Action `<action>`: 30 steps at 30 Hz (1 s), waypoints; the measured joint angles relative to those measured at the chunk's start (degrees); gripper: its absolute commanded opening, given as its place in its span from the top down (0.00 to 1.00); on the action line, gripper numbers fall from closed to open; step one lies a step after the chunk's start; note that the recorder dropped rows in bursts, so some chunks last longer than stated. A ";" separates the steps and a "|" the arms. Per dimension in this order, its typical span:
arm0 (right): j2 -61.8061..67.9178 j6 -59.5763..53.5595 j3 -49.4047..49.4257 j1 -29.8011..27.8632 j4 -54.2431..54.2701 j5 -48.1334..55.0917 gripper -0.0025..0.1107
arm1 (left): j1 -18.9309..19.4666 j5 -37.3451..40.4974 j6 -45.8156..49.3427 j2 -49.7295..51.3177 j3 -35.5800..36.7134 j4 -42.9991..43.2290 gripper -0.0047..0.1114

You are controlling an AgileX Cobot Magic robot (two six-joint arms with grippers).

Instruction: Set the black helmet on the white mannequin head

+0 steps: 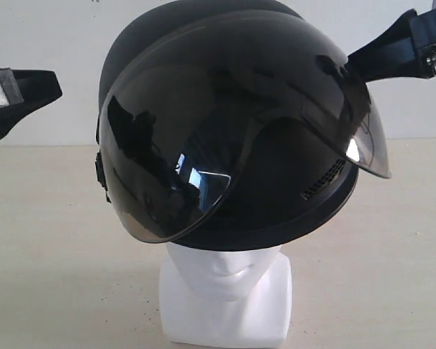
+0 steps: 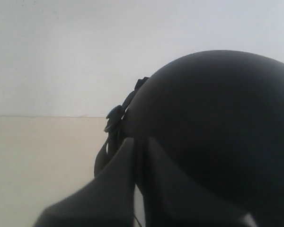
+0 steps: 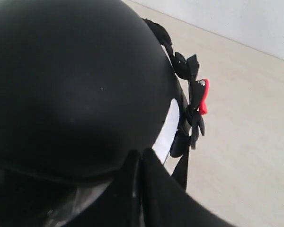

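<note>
The black helmet (image 1: 225,80) sits over the white mannequin head (image 1: 225,291), hiding all but its chin, neck and square base. Its smoky visor (image 1: 167,167) hangs down in front. My left gripper (image 1: 57,91) hovers left of the shell, apart from it. The left wrist view shows this gripper (image 2: 140,144) shut on nothing, with the helmet (image 2: 217,123) just behind. My right gripper (image 1: 352,62) reaches in from the upper right, its tip against the shell. In the right wrist view this gripper (image 3: 141,156) is shut, its tip at the lower edge of the helmet (image 3: 75,80).
The head stands on a beige table (image 1: 43,240) with a white wall (image 1: 43,36) behind. A chin strap with a black buckle and a red tab (image 3: 203,97) hangs off the helmet's side.
</note>
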 measured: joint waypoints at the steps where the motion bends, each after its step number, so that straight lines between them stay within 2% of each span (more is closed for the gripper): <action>1: 0.00 0.25 0.00 0.39 -0.15 -0.27 0.98 | 0.00 -0.24 0.00 0.28 0.00 0.00 0.92; 17: -1.17 3.19 0.00 1.25 -1.71 -0.39 0.98 | 0.00 -6.01 0.00 6.64 -1.13 0.48 0.92; 30: -1.96 6.20 0.00 3.04 -5.61 0.01 0.98 | 0.22 -5.82 0.00 9.99 -5.40 2.11 0.92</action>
